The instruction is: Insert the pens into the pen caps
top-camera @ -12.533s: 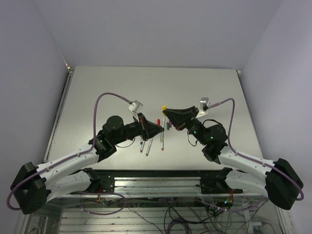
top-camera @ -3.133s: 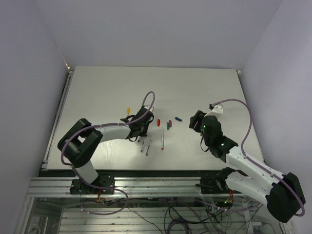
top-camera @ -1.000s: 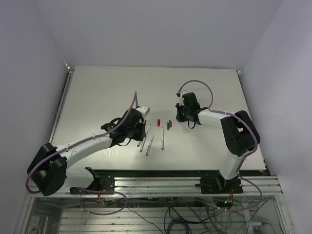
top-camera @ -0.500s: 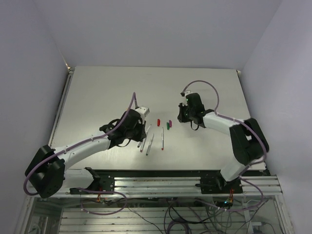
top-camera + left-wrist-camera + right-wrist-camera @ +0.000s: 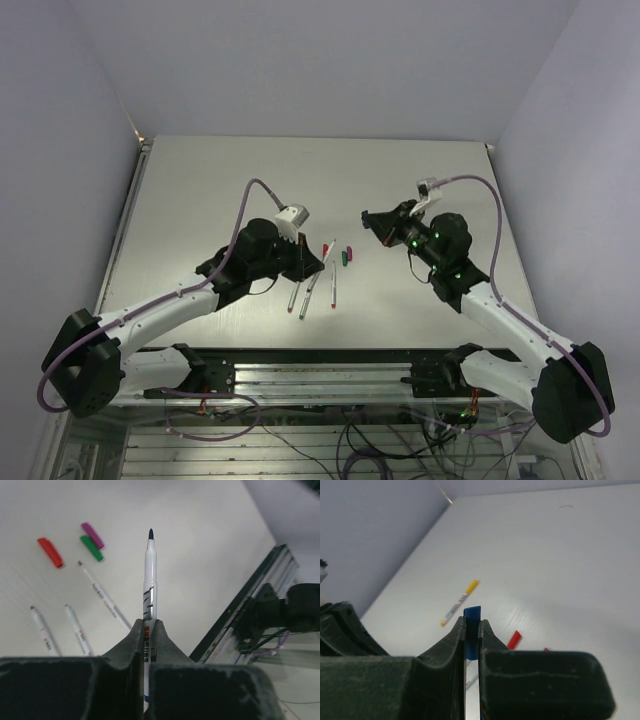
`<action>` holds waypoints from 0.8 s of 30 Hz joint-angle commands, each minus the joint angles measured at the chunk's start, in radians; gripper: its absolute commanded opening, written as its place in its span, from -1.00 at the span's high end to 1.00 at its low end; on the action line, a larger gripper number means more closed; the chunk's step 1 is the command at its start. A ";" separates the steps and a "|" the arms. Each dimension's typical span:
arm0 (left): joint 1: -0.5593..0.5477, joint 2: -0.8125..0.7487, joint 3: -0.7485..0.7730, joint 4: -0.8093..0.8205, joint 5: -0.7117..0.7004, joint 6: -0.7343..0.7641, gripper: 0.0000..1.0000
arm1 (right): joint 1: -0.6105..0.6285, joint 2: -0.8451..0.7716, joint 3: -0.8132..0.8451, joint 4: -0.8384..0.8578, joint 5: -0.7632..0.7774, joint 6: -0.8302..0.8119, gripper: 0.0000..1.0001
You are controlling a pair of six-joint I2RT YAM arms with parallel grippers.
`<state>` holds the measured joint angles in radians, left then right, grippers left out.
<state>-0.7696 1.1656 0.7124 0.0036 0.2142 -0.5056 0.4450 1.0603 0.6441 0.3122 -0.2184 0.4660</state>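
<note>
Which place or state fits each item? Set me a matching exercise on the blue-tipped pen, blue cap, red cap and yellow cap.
Things:
1. blue-tipped pen
2. blue cap
3. red cap
4. yellow cap

Places:
A. loose on the table
B. pinched in the right gripper
C. fitted on a second pen lying on the table
D. pinched in the left gripper

Pairs: 1-D, 2-B, 3-A, 4-C

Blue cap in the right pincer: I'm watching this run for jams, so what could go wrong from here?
1. The pen sticks far out of the left pincer, so its tip may wobble and miss.
2. The blue cap barely clears the right pincer; a push might slide it back.
</note>
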 commanded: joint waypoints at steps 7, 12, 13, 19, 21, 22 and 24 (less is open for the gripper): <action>-0.022 -0.024 -0.035 0.374 0.126 -0.123 0.86 | 0.033 -0.051 -0.193 0.599 0.007 0.286 1.00; -0.034 -0.042 -0.072 0.470 0.109 -0.116 0.86 | 0.043 0.002 -0.217 0.762 0.045 0.357 1.00; -0.036 -0.045 -0.076 0.487 0.111 -0.111 0.86 | 0.043 0.017 -0.220 0.796 0.044 0.369 1.00; -0.041 -0.042 -0.110 0.595 0.101 -0.102 0.86 | 0.100 0.069 -0.217 0.900 0.058 0.390 1.00; -0.042 -0.029 -0.103 0.608 0.115 -0.097 0.86 | 0.117 0.077 -0.211 0.908 0.062 0.379 1.00; -0.043 -0.023 -0.104 0.622 0.118 -0.098 0.86 | 0.123 0.080 -0.209 0.913 0.063 0.376 1.00; -0.044 -0.017 -0.115 0.656 0.118 -0.105 0.86 | 0.135 0.085 -0.207 0.927 0.062 0.371 1.00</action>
<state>-0.8036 1.1393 0.6113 0.5297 0.3016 -0.6136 0.5598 1.1400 0.4351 1.1454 -0.1711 0.8383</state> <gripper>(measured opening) 0.101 0.046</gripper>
